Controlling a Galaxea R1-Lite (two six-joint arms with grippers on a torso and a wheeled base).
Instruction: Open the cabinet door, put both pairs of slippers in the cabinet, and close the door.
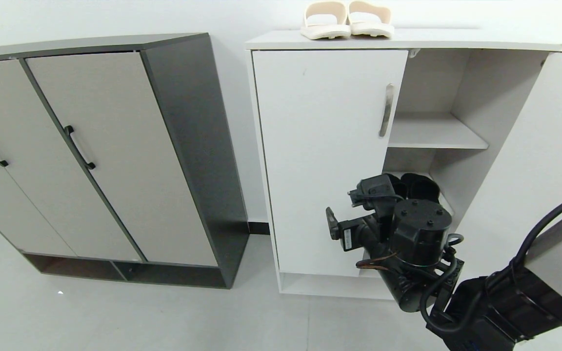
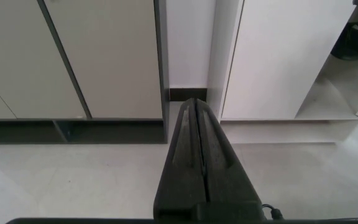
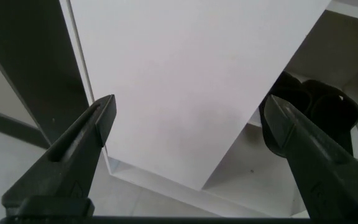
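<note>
A beige pair of slippers (image 1: 347, 19) lies on top of the white cabinet (image 1: 408, 40). A black pair of slippers (image 1: 418, 186) (image 3: 319, 102) rests on the cabinet's lower shelf, behind the edge of the closed left door (image 1: 325, 161). The right door (image 1: 530, 161) is swung wide open. My right gripper (image 1: 342, 208) (image 3: 190, 106) hangs open and holds nothing, in front of the closed left door, just left of the black slippers. My left gripper (image 2: 196, 143) is shut on nothing, low over the floor, facing the gap between the two cabinets.
A grey three-door cabinet (image 1: 115, 146) with black handles stands left of the white one, a narrow gap between them. The white cabinet's upper shelf (image 1: 434, 131) is bare. A metal handle (image 1: 387, 109) is on the closed door. Pale floor stretches in front.
</note>
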